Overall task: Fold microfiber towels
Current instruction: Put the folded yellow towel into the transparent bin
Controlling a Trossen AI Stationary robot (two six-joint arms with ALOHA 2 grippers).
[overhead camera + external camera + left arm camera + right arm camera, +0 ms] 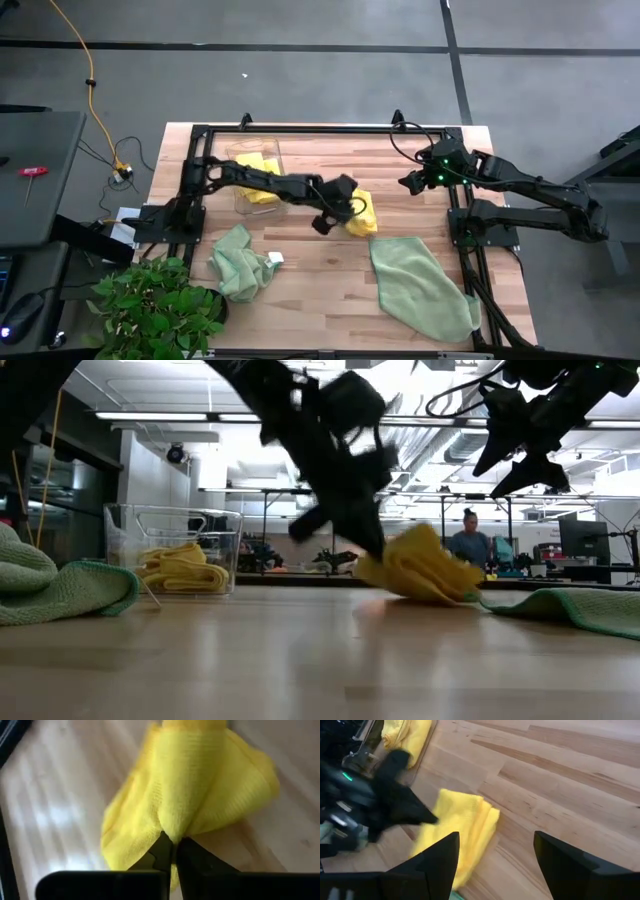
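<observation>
At mid-tabletop (310, 275) the left claw (174, 851) pinched only a fold of the yellow towel (200, 785), which looked liable to slip loose, while the right claw (495, 865) hung open.

Left hand (427, 815) grips yellow towel (457, 832) on wooden table (560, 780).

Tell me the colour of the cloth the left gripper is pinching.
Bright yellow microfiber towel, clamped in the left gripper; the left wrist view shows it best.
</observation>
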